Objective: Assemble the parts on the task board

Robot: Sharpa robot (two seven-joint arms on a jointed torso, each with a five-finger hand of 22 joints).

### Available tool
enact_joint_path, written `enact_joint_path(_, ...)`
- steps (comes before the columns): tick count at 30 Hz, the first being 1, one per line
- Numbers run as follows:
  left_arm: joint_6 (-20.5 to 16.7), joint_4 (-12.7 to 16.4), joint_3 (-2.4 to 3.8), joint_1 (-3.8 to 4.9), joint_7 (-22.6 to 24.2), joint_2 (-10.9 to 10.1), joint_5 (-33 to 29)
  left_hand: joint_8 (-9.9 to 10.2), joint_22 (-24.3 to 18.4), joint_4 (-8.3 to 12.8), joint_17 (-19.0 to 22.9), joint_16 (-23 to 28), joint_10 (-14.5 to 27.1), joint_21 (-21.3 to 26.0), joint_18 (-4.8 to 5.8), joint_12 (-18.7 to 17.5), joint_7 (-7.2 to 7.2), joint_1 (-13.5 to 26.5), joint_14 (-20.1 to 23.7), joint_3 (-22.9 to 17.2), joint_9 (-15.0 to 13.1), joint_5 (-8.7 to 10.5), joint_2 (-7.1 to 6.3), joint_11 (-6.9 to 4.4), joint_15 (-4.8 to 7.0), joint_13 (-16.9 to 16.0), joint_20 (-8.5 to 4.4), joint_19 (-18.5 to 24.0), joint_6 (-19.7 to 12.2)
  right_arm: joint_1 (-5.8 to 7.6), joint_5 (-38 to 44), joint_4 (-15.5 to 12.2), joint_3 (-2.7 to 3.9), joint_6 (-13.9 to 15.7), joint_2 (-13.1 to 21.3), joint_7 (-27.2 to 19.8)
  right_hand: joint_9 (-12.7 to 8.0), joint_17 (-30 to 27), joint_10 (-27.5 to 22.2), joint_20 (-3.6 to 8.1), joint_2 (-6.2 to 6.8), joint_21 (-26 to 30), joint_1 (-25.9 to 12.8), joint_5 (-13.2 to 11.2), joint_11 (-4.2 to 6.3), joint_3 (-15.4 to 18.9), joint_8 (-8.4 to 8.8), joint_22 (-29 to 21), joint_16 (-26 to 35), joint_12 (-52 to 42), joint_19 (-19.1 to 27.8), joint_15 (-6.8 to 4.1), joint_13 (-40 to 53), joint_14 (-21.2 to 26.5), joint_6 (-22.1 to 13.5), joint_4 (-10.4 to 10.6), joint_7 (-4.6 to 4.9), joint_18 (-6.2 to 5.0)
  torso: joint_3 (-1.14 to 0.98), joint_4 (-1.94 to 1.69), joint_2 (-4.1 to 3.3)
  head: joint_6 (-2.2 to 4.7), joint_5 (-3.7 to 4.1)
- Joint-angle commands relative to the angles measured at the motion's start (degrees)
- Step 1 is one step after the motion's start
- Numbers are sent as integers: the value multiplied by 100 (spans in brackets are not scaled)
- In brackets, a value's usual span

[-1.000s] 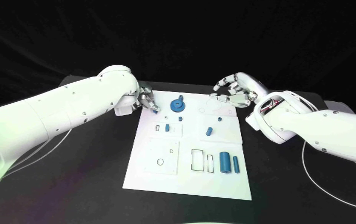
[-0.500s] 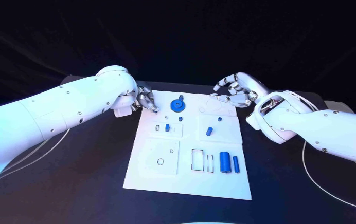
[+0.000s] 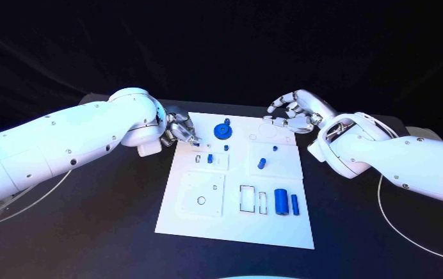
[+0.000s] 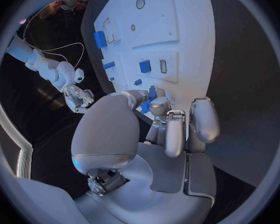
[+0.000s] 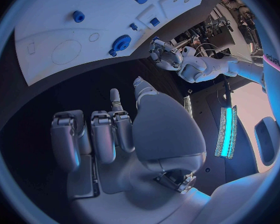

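The white task board [image 3: 208,215] lies in the middle of the table. A blue gear [image 3: 223,130] stands near its far edge, with small blue pieces [image 3: 261,162] in front of it and two blue cylinders [image 3: 280,201] near the front right. My left hand [image 3: 182,130] hangs at the board's far left corner. Its fingers are bent down, their tips just left of the gear [image 4: 150,95], and they hold a small blue piece. My right hand [image 3: 294,116] hovers at the far right corner with its fingers arched and nothing in it. The gear [image 5: 120,43] lies across the board from that hand.
The black table [image 3: 102,228] surrounds the board on all sides. White cables [image 3: 406,228] lie on it at the right and left. Several outlined slots [image 3: 248,199] mark the board's front half.
My left hand has risen slightly at the board's far left corner. The right hand and the parts on the board are unchanged.
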State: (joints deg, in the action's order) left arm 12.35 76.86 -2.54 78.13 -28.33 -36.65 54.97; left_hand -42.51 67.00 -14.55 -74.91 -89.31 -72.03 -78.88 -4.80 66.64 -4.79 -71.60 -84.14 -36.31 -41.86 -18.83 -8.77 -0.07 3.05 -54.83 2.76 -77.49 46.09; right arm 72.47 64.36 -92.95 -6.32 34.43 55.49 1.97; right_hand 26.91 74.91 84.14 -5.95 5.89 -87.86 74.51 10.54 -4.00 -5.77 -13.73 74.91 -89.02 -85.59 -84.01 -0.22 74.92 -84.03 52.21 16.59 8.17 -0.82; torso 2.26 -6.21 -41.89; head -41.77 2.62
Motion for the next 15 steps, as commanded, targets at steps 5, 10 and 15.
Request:
enact_joint_path(5, -291, 370, -15, -130, -9, -196, 93, -91, 47, 803, -1346, 16, -71, -57, -3, 108, 57, 154, -536, -886, -48, -20, -31, -6, 45, -102, -35, -17, 3, -4, 50, -2, -5, -104, 5, 27, 5, 992, 184, 32, -35, 33, 29, 16, 41, 17, -26, 1316, 37, 24, -449, -24, 1043, -487, -51, -10, 8, 11, -5, -37, 26, -52, -5)
enact_joint_path(10, -250, 484, -23, -196, -23, -232, 293, -126, 78, 815, -1355, 11, -92, -72, 3, 147, 66, 203, -539, -910, -48, -16, -49, -13, 50, -137, -40, -34, 4, -5, 50, -3, -7, -109, 4, 28, 5, 992, 184, 32, -35, 33, 29, 16, 41, 17, -26, 1316, 37, 24, -449, -24, 1043, -487, -51, -10, 8, 11, -1, -27, 20, -56, -27)
enact_joint_path(15, -123, 505, -58, -240, -54, -194, 514, -169, 108, 820, -1371, 2, -127, -87, 9, 198, 80, 263, -544, -930, -47, -7, -59, -24, 59, -186, -47, -52, 16, -8, 50, -3, -8, -111, 2, 27, 9, 988, 184, 33, -31, 37, 30, 30, 41, 21, -30, 1313, 38, 25, -446, -24, 1042, -486, -53, -8, 8, 10, -4, -17, 13, -67, -45)
